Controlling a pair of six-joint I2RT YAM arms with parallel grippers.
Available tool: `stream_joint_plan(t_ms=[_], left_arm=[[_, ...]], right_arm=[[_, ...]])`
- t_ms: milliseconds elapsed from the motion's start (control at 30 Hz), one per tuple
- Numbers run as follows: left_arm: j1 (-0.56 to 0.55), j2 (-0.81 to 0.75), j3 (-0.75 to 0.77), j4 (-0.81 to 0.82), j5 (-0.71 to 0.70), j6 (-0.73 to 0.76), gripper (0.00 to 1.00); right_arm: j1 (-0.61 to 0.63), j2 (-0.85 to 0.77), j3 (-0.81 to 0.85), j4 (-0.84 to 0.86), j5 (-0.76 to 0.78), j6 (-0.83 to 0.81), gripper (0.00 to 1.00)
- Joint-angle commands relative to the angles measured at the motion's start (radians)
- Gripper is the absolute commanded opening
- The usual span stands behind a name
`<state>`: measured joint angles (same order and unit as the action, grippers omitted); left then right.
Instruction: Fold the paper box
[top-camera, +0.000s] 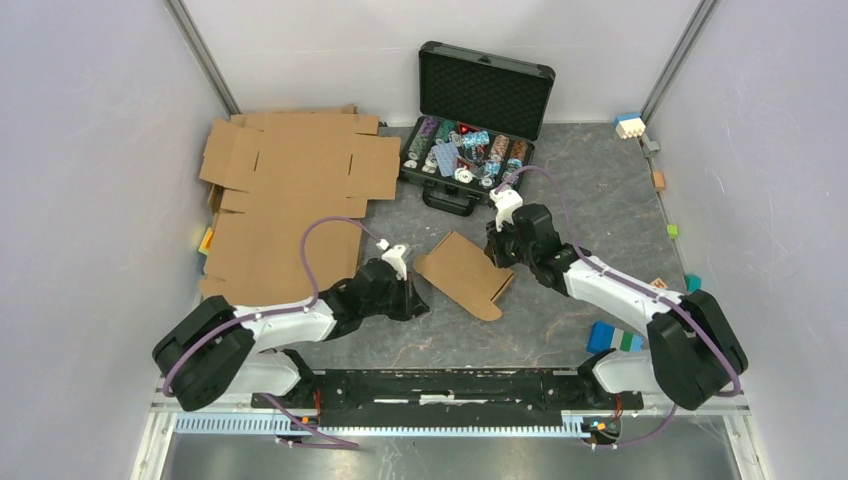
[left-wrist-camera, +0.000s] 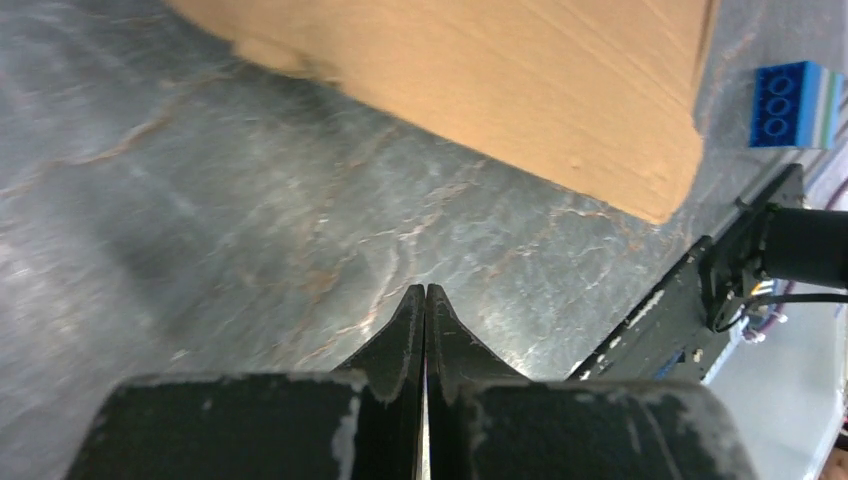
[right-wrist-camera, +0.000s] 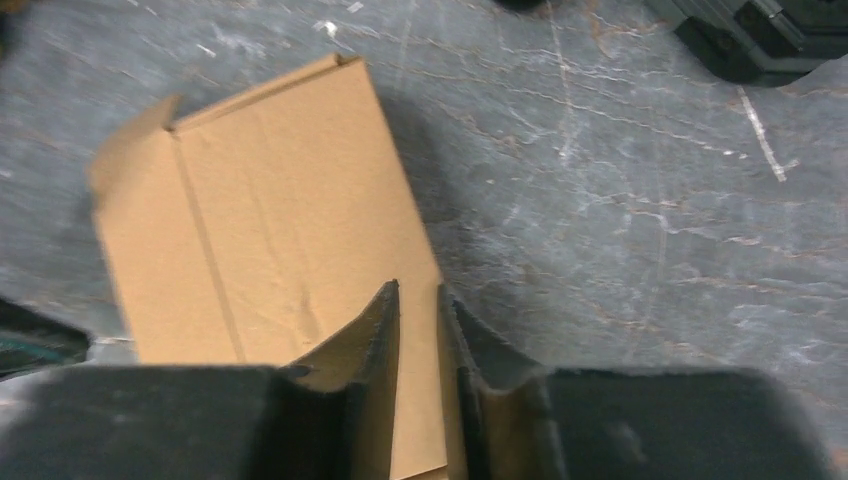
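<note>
Your left gripper (left-wrist-camera: 426, 290) has its fingers pressed flat together with nothing between them. It hangs low over the bare table (top-camera: 600, 200), just beside the near-left edge of the paper box (top-camera: 463, 272). As far as the wrist view shows, it is not touching it. Your right gripper (right-wrist-camera: 418, 292) has its fingers drawn almost together, leaving a thin slot, and the box's far-right edge runs through that slot in the wrist view. Whether the pads pinch the cardboard or merely stand over it cannot be told from here.

Watch for these risks. If the right fingers only graze the edge, a lift would likely slip off and let the box drop flat or skate across the smooth table. If they do bite, they hold only a narrow margin, so a pull may swing the carton round or crease it away from its score line. Your closed left fingers can only push, and a shove there could drive the box into the right arm rather than steady it.

The box lies as a flat carton in the middle of the table, between the two grippers. It is ahead of the left one and beneath and to the left of the right one. The big cardboard sheets (top-camera: 290, 190) lie well apart toward the far-left corner, and the open black case (top-camera: 470, 120) stands at the far edge.
</note>
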<state>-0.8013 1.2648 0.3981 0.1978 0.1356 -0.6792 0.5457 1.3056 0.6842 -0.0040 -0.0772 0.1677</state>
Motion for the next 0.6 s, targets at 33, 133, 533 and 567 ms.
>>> stream_joint_plan(t_ms=[33, 133, 533, 567], left_arm=[[-0.041, 0.067, -0.051, 0.294, -0.030, -0.139, 0.02], [-0.042, 0.115, -0.064, 0.373, -0.014, -0.162, 0.02], [-0.049, 0.272, -0.056, 0.555, -0.016, -0.184, 0.02], [-0.049, 0.292, -0.053, 0.585, -0.013, -0.186, 0.02]], right_arm=[[-0.015, 0.054, 0.043, 0.034, 0.017, -0.041, 0.58], [-0.040, 0.043, 0.007, 0.090, -0.081, -0.013, 0.62], [-0.153, 0.156, -0.032, 0.206, -0.332, 0.093, 0.51], [-0.156, 0.170, -0.033, 0.213, -0.341, 0.096, 0.50]])
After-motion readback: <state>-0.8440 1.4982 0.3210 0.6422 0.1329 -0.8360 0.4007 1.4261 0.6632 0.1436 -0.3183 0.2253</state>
